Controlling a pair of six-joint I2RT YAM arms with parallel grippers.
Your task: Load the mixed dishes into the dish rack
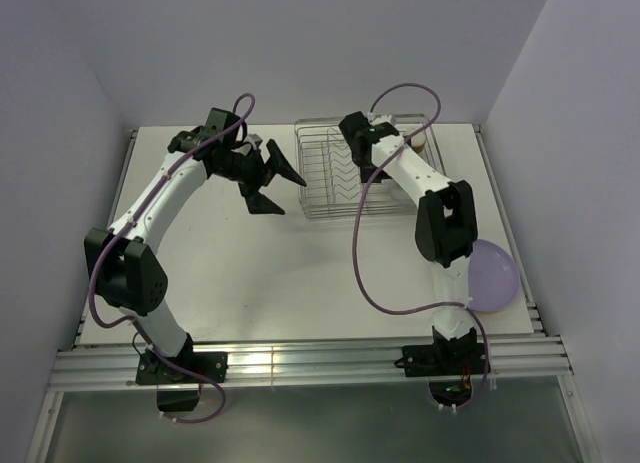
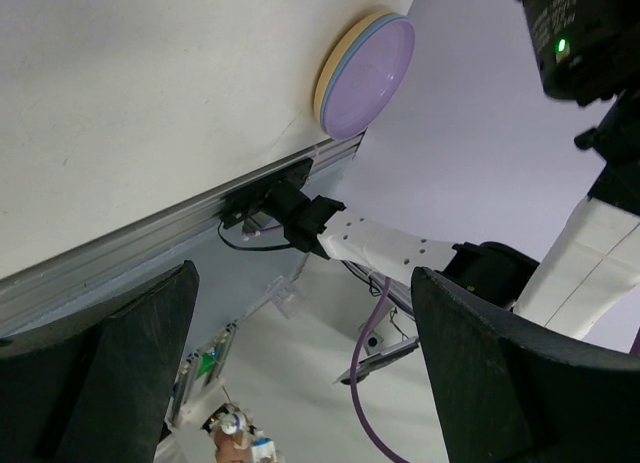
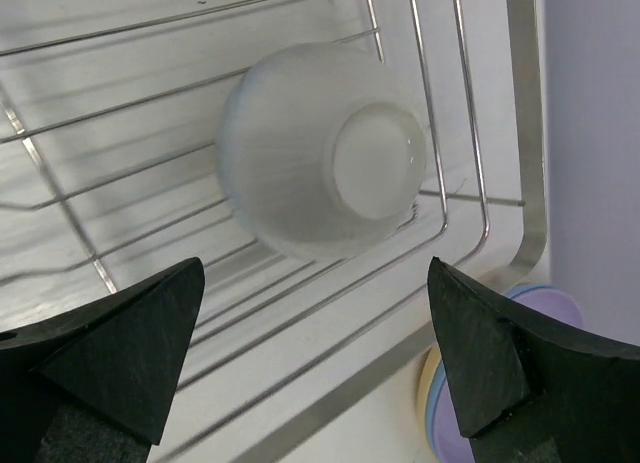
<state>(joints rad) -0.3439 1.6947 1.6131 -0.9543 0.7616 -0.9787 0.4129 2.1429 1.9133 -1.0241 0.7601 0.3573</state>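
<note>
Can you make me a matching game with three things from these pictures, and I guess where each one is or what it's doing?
Things:
1. white bowl
2. stack of plates
3. left end effector

Places or states:
A. open, holding nothing
B. upside down inside the dish rack
C. at the right edge of the table, outside the rack

Pairs: 1-B, 2-C, 3-A

No legible text, label, brand, number or sign in any view.
</note>
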